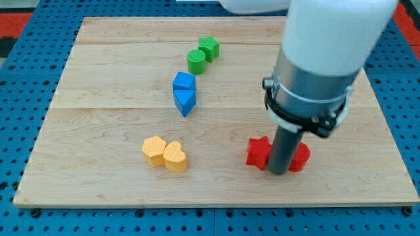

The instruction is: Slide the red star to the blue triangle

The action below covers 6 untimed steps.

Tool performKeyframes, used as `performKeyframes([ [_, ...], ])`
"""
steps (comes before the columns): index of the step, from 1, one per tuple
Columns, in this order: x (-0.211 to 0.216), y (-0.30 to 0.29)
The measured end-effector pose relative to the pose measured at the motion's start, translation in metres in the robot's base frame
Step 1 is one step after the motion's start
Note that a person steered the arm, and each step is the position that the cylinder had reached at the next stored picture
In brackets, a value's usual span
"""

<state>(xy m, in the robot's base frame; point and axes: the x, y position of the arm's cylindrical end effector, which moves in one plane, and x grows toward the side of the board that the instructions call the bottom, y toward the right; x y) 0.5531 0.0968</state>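
The red star (258,153) lies at the lower right of the board. My tip (278,172) stands right against its right side, between it and a second red block (300,157) whose shape is partly hidden by the rod. The blue triangle (186,100) lies left of centre, touching another blue block (184,81) just above it. The star is well to the right of and below the triangle.
A green star (209,47) and a green round block (196,61) sit near the top centre. A yellow hexagon (154,151) and a yellow heart (175,157) touch at the lower left. The wooden board (98,98) lies on a blue pegboard.
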Motion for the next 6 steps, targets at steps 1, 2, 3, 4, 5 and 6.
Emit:
performKeyframes([
  [1, -0.006, -0.003],
  [2, -0.018, -0.018],
  [3, -0.048, -0.048],
  [4, -0.075, -0.070],
  [5, -0.090, -0.073],
  [6, -0.075, -0.061],
])
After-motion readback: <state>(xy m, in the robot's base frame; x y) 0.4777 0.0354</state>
